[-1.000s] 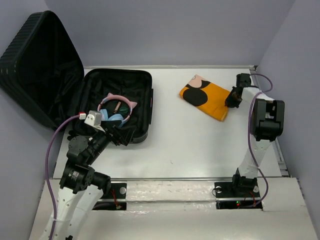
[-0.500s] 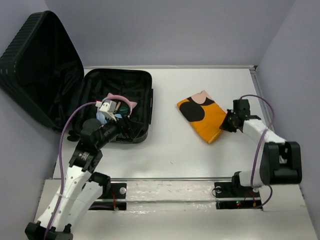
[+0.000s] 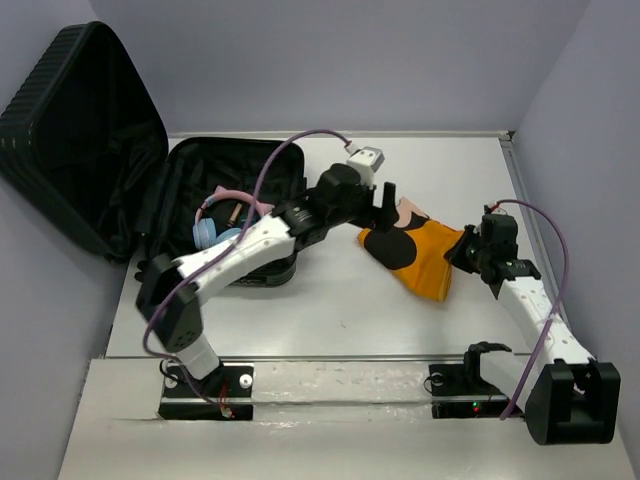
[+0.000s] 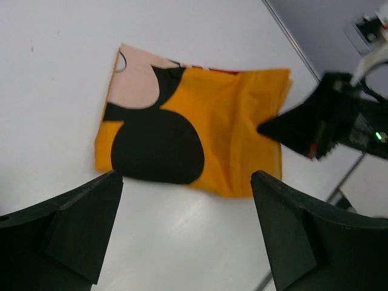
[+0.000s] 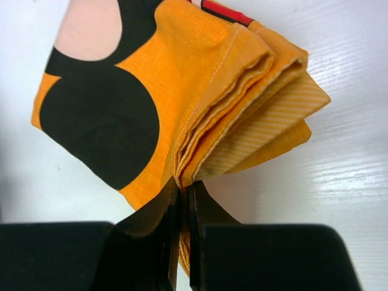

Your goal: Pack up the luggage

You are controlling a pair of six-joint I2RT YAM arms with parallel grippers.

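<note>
Top view: the luggage [image 3: 80,120] lies open at the far left of the tabletop [image 3: 340,300], with pink headphones [image 3: 232,203] inside. The folded orange cloth [image 3: 425,260] lies well apart from it.

Left wrist view: the left pincer [image 4: 188,224] is wide open and holds nothing. It hangs over the cloth [image 4: 182,133].

Right wrist view: the right pincer [image 5: 182,188] is shut tight on the cloth's [image 5: 145,91] edge.

I think the step is moving the cloth. Next it must be carried over to the luggage. No words can be read; the red bit may be a tag.
</note>
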